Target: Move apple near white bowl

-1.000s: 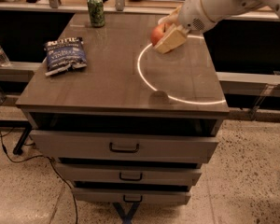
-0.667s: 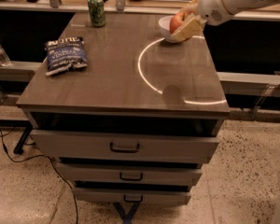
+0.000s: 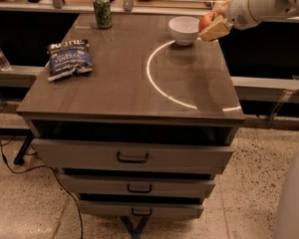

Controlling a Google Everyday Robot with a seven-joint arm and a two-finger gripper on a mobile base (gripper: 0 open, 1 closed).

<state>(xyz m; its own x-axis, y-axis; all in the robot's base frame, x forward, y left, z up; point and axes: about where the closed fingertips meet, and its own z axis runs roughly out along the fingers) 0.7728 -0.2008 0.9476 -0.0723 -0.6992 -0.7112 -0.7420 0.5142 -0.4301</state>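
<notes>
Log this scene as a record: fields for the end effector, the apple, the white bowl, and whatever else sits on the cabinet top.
end effector: over the far right corner of the cabinet top, closed on the apple
apple: red-orange, held just right of the white bowl
white bowl: upright, far right of the top
green can: upright, far edge, left of centre
chip bag: dark blue, lying flat near the left edge
cabinet top: brown, showing a bright arc reflection
</notes>
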